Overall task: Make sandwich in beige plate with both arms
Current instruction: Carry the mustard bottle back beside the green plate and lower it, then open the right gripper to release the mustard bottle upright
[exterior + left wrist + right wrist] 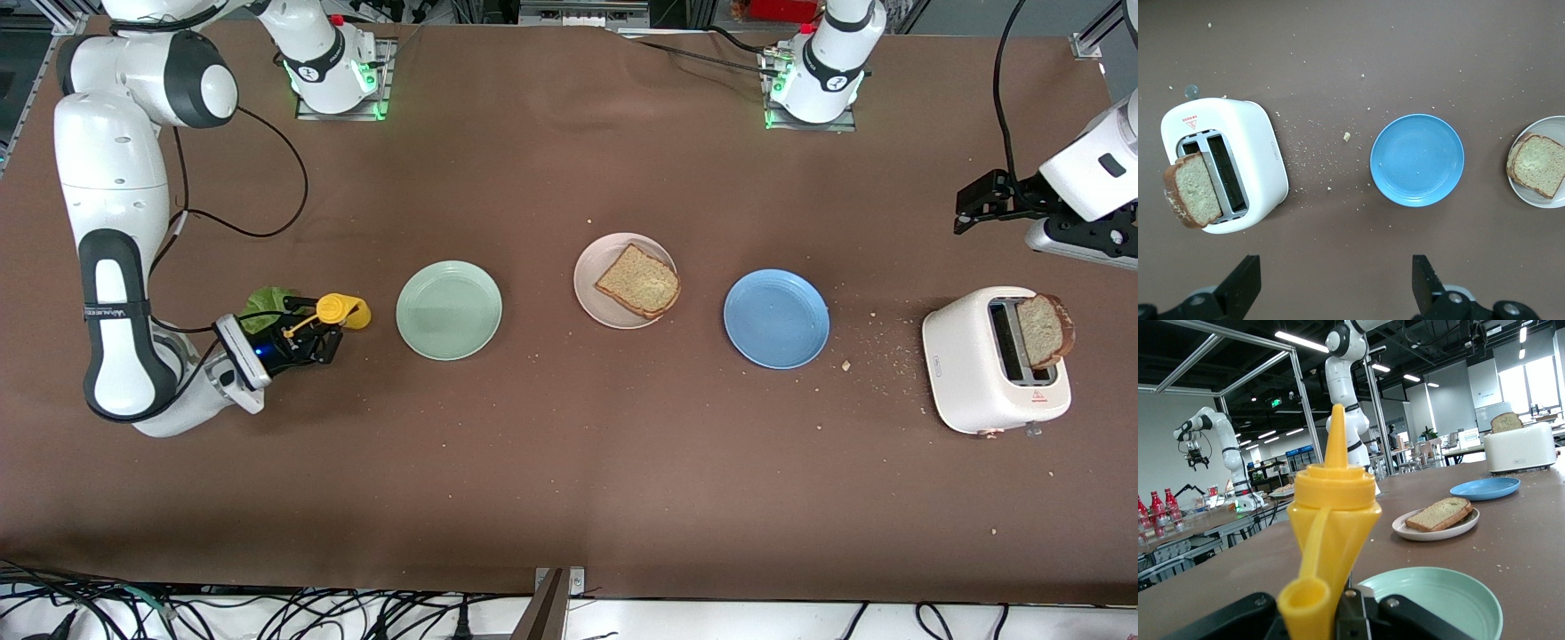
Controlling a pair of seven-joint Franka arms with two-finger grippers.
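Sandwich: so far just one square slice of brown wholegrain toast (638, 281) lying flat on the round pale beige plastic plate (594, 283), so I'd call it barely started, no filling on it yet.
Beige plate: sitting mid-table between the round mint-green plate (449, 309) and the round blue plate (776, 318), about level with both, handy for either arm.
Second slice: a matching slice of brown toast (1045, 331) is poking up out of the slot of the white boxy toaster (978, 373) at the left arm's end of the table, crumbs scattered beside it.
Left gripper: the black two-finger left gripper (1335, 283) is hanging in the air with its fingers spread wide and nothing in them, over the table just beside the toaster. Looks like it's waiting, or lining up for that slice.
Right gripper: the black right gripper (313, 342) is clamping the yellow plastic squeeze bottle with a pointed nozzle (342, 310), low near the mint-green plate at the right arm's end. Guessing sauce goes on the bread.
Lettuce: the ruffled green lettuce leaf (267, 302) is lying on the table just beside that gripper, not on any plate.
Watch out: the bottle's flip cap is dangling off its strap.
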